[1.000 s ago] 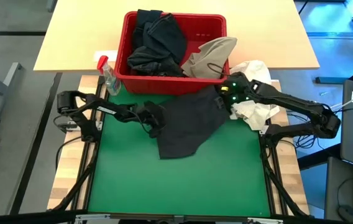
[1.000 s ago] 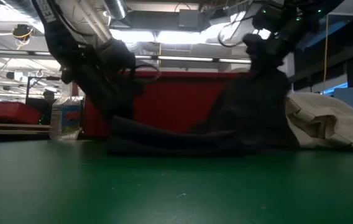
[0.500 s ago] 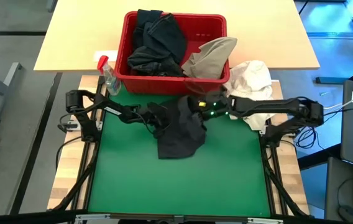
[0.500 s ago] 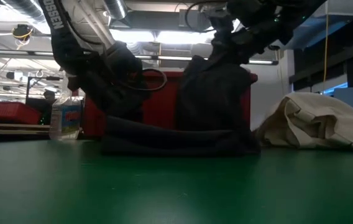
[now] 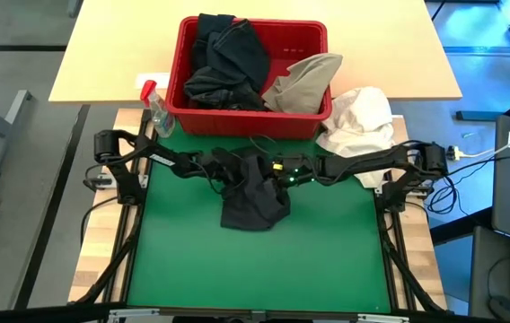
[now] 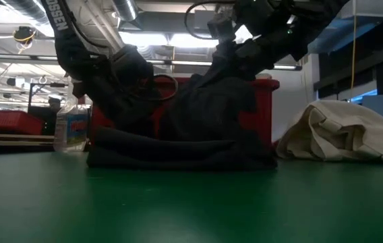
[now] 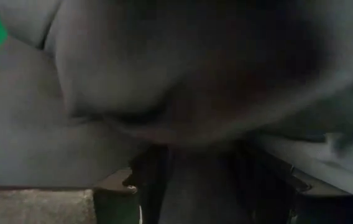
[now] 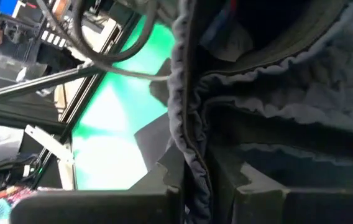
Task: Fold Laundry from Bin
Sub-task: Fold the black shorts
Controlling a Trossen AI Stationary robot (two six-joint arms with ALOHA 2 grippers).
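Dark garment (image 5: 253,190) bunched on the green bench (image 5: 327,260) just in front of the red bin (image 5: 304,38), long axis running from bin side toward the near edge, upper part lifted and draped over itself, lower part flat on the mat. In the low view, a flat folded layer (image 6: 178,152) along the mat with a raised hump under the arms.

Left gripper (image 5: 228,170) reaching in low from the left, arm stretched nearly level across the bench, jaws partly open at the garment's left edge, cloth pressed against them; grip itself not clear. Right gripper (image 5: 277,172) reaching in from the right, arm long and low, jaws narrow, pinched on a ribbed hem (image 8: 189,143) of the garment.

More laundry (image 5: 228,58) heaped in the bin, a beige piece (image 5: 304,81) hanging over its right front corner. White cloth bundle (image 5: 358,121) beside the bin on the right; spray bottle (image 5: 156,109) at the bin's left front corner.
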